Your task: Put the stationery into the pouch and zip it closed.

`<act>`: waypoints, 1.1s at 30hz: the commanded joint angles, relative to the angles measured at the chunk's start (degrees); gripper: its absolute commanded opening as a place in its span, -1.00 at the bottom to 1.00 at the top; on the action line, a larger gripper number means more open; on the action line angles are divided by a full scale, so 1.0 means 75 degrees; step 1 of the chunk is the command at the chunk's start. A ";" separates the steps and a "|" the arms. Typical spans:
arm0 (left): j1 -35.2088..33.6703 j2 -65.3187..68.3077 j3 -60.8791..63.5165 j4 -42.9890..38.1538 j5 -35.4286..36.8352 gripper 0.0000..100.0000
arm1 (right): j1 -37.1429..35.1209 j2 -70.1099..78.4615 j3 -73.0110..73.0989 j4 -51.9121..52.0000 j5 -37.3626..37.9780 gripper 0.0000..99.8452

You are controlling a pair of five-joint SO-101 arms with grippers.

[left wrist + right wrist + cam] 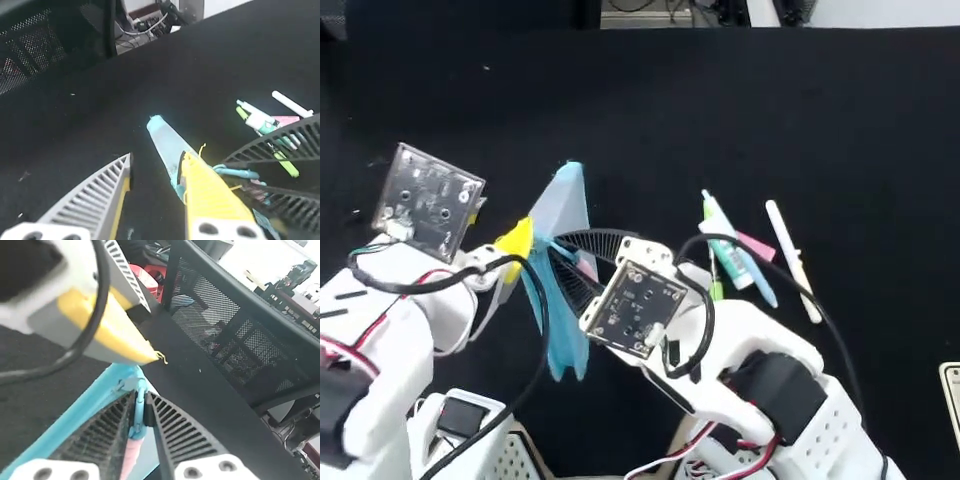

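From above, my left gripper (510,255) is at the left side of the pouch (567,205). The pouch is pale blue and see-through, and it is held up above the black table (720,110). Its lower half is mostly in view, but I cannot see its opening. My right gripper (555,250) comes at the pouch from the other side with its dark ribbed fingers. The stationery (750,255) lies loose on the table, well apart from the pouch. It includes a green-and-white tube (725,245), a pink piece (757,245) partly under the tube, and a white pen (790,258).

In my left wrist view, the left gripper (157,157) is partly open. The grey finger stands clear of the pouch (165,142), and the yellow finger lies along it. I cannot tell whether that finger presses the pouch. The tube (260,120) carries a label too small to read, and my right arm's ribbed fingers cut off the items behind it.

In my right wrist view, the right gripper (142,400) is clenched on a thin blue strip at the top edge of the pouch (75,412). I cannot make out whether the strip is the zip pull. Something pink shows low between the fingers, but I cannot say what it is. A black cable (100,300) crosses my left arm's yellow finger.
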 commanded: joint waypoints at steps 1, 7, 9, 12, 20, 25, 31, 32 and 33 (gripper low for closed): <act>0.0076 0.0211 -0.0967 0.0410 -0.0164 -0.66 | -0.0035 -0.0041 0.0147 0.0012 0.0023 -0.98; 0.0088 0.0223 -0.1342 0.0809 -0.0680 -0.66 | -0.0035 -0.0041 0.0158 0.0012 0.0023 -0.98; 0.0088 0.0223 -0.1342 0.0809 -0.0680 -0.66 | -0.0035 -0.0041 0.0158 0.0012 0.0023 -0.98; 0.0182 0.0234 -0.1213 0.0809 -0.0703 -0.66 | -0.0035 -0.0041 0.0158 0.0012 0.0023 -0.98; 0.0885 0.0234 -0.0522 0.0727 -0.0727 -0.66 | -0.0035 -0.0041 0.0170 0.0012 0.0023 -0.98; 0.0885 0.0234 -0.0451 0.0750 -0.1032 -0.66 | -0.0035 -0.0041 0.0158 0.0047 0.0023 -0.98; 0.0358 0.0234 -0.0451 0.0738 -0.1114 -0.66 | -0.0035 -0.0053 0.0170 0.0082 0.0023 -0.98; 0.0193 0.0234 -0.0451 0.0738 -0.1137 -0.66 | -0.0035 -0.0053 0.0170 0.0105 0.0023 -0.98; 0.0041 0.0234 -0.0451 0.0738 -0.1196 -0.66 | -0.0035 -0.0053 0.0158 0.0141 0.0023 -0.98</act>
